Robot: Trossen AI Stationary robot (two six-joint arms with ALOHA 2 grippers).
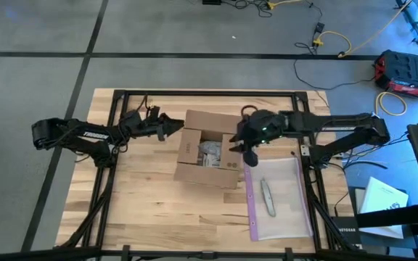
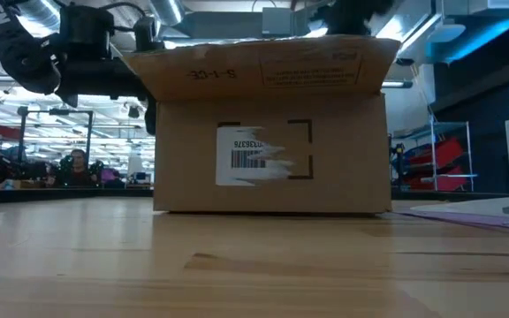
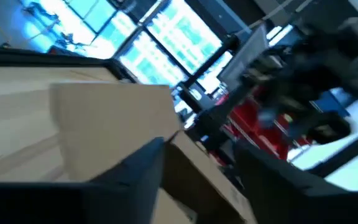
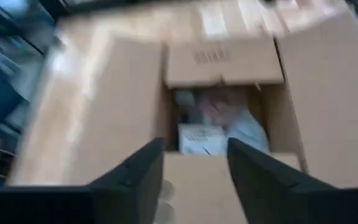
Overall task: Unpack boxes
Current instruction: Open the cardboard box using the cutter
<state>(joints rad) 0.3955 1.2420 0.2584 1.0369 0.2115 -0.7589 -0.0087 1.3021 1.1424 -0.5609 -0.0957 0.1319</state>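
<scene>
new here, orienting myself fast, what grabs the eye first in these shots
The open cardboard box at the table's middle, flaps spread, pale packed items showing inside. The left end effector sits at its left flap and the right end effector over its right edge, both with fingers apart. A clear bag holding a small grey tool lies to the box's right.

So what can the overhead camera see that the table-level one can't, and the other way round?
Only the high view shows inside the open box, where pale wrapped contents lie, plus the whole clear bag with a grey tool on it. Only the low view shows the barcode label on the box's front wall. Both show the box and the wooden table.
</scene>
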